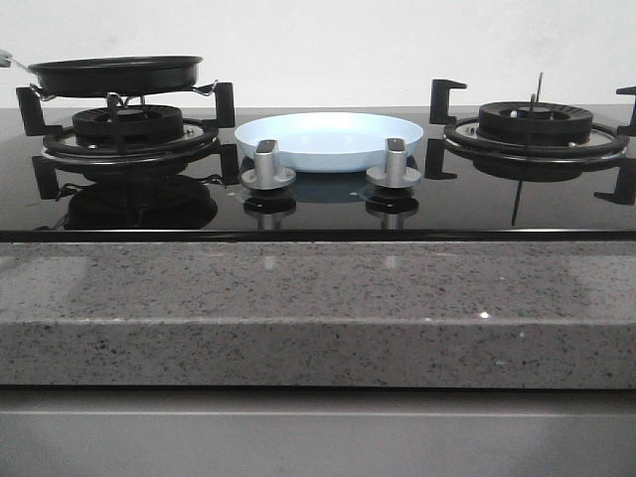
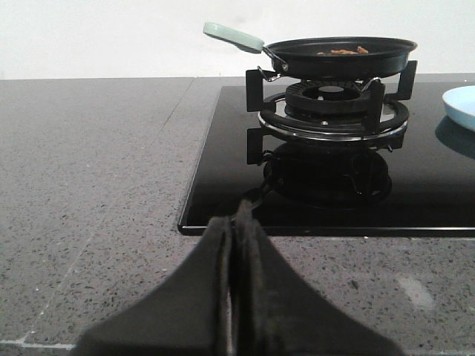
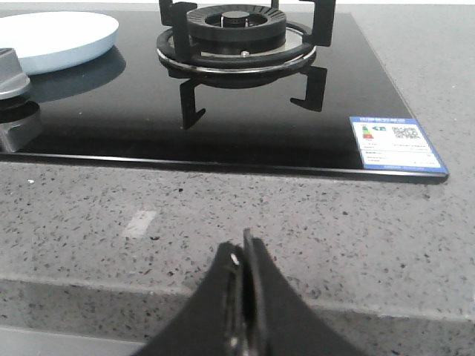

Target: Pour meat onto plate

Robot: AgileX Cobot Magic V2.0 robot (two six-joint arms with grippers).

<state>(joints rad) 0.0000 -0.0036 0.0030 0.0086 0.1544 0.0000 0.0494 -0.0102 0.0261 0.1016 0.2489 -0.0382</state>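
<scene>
The pale-blue plate [image 1: 330, 140] sits on the black glass hob between the two burners, behind two silver knobs; its edge shows in the left wrist view [image 2: 460, 106] and it shows in the right wrist view [image 3: 53, 37]. The meat [image 2: 341, 51], small orange-brown pieces, lies in a black frying pan [image 2: 338, 56] with a pale-green handle [image 2: 232, 35] on the left burner; the pan shows in the front view [image 1: 114, 75]. My left gripper [image 2: 234, 222] is shut and empty over the grey counter, short of the hob. My right gripper [image 3: 243, 248] is shut and empty over the counter's front edge.
The right burner [image 1: 537, 129] with black pan supports stands bare. Two silver knobs [image 1: 268, 167] [image 1: 395, 164] stand in front of the plate. A speckled grey stone counter [image 1: 318, 308] runs along the front. A blue energy label [image 3: 397, 144] is stuck on the hob's corner.
</scene>
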